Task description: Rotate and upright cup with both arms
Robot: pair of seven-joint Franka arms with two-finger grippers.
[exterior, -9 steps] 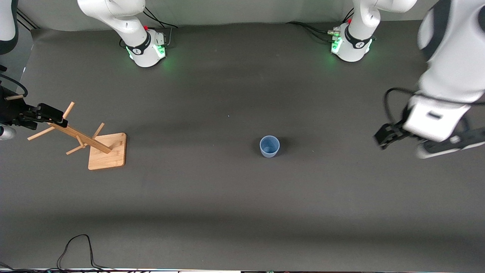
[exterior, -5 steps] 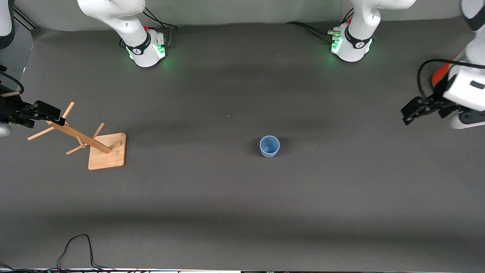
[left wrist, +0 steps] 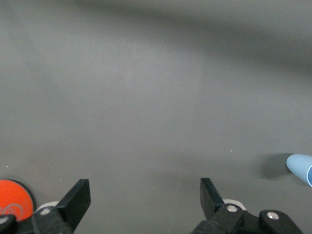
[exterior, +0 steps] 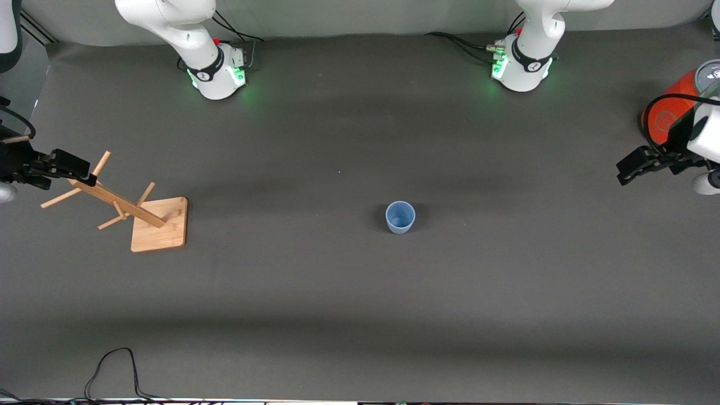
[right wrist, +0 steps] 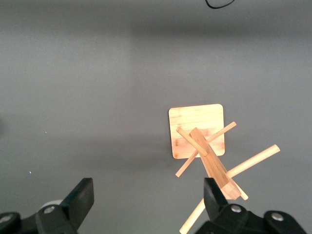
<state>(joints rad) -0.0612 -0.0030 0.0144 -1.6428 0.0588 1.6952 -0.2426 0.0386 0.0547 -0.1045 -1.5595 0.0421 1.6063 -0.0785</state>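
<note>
The pale blue cup [exterior: 400, 217] stands upright, rim up, on the dark table near its middle. Its edge also shows in the left wrist view [left wrist: 301, 168]. My left gripper [exterior: 631, 166] is open and empty, up in the air at the left arm's end of the table, well away from the cup; its jaws show wide apart in the left wrist view [left wrist: 144, 197]. My right gripper [exterior: 67, 169] is open and empty, up over the top of the wooden rack at the right arm's end; its jaws stand wide apart in the right wrist view [right wrist: 148, 197].
A wooden mug rack [exterior: 126, 208] with pegs on a square base stands toward the right arm's end, also in the right wrist view [right wrist: 204, 146]. An orange cylinder with a grey lid [exterior: 672, 109] stands at the left arm's end. A black cable [exterior: 112, 371] lies at the near edge.
My left arm has swung away from the cup toward its end of the table, uncovering the orange cylinder. My right gripper has barely shifted. The cup has not moved.
</note>
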